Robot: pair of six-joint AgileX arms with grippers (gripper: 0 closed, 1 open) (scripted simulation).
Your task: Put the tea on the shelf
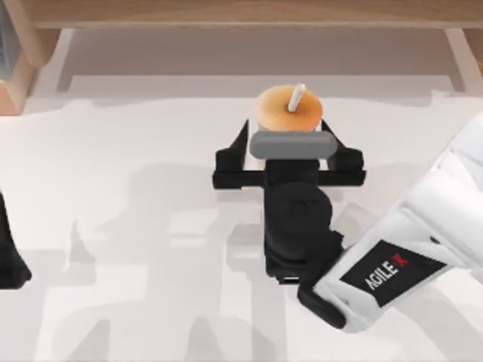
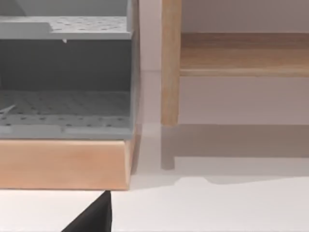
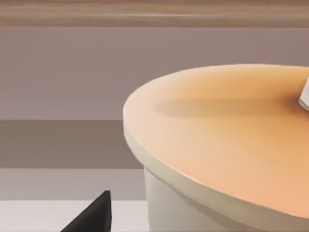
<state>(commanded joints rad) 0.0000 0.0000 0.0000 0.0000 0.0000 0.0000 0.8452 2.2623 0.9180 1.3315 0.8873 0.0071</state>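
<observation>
The left arm is parked at the nine o'clock edge of the top view, low on the table; whether its fingers are parted or closed cannot be told.

Nearer the middle, the right arm is reached in from about four o'clock, and the right gripper is set at the tea. Its two fingers are spread wide, one seen at each side of the cup, and no contact with the cup wall can be made out, so the jaws are judged released rather than clenched on anything. In the right wrist view the orange lid is seen very close, with the pale cup wall under it and a bit of the white straw at the frame edge.

The tea stands upright on the table, slightly toward twelve o'clock of centre and just short of the shelf, whose long board runs across the twelve o'clock edge. In the left wrist view a shelf post and board are seen beside a grey perforated rack on a wooden base.

The step in hand is judged to be the approach for the grasp, with the cup not yet lifted. Next, the fingers would need to be closed on the cup below the lid, and the cup then kept upright, raised above the board and carried toward twelve o'clock.
</observation>
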